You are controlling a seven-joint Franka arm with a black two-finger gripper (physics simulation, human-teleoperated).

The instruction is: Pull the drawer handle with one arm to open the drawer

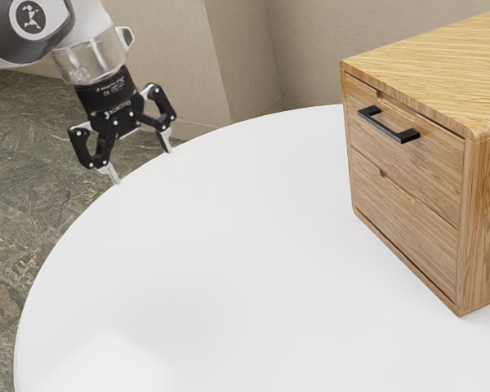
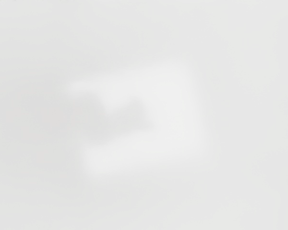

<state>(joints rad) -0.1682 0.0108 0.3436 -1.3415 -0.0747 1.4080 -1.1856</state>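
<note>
A wooden cabinet (image 1: 441, 147) with two drawers stands on the round white table (image 1: 253, 269) at the exterior view's right. Its top drawer (image 1: 404, 155) carries a black bar handle (image 1: 388, 124) and sits flush with the cabinet front. My black gripper (image 1: 140, 162) hangs over the table's far left edge, far from the handle, open with nothing between its fingers. The wrist view gives a blurred white table surface (image 2: 144, 115) with a faint grey shadow.
The lower drawer (image 1: 400, 224) has no visible handle. A stone-patterned floor (image 1: 33, 163) lies beyond the table at the left, and beige walls (image 1: 229, 49) rise behind. White tabletop stretches between my gripper and the cabinet.
</note>
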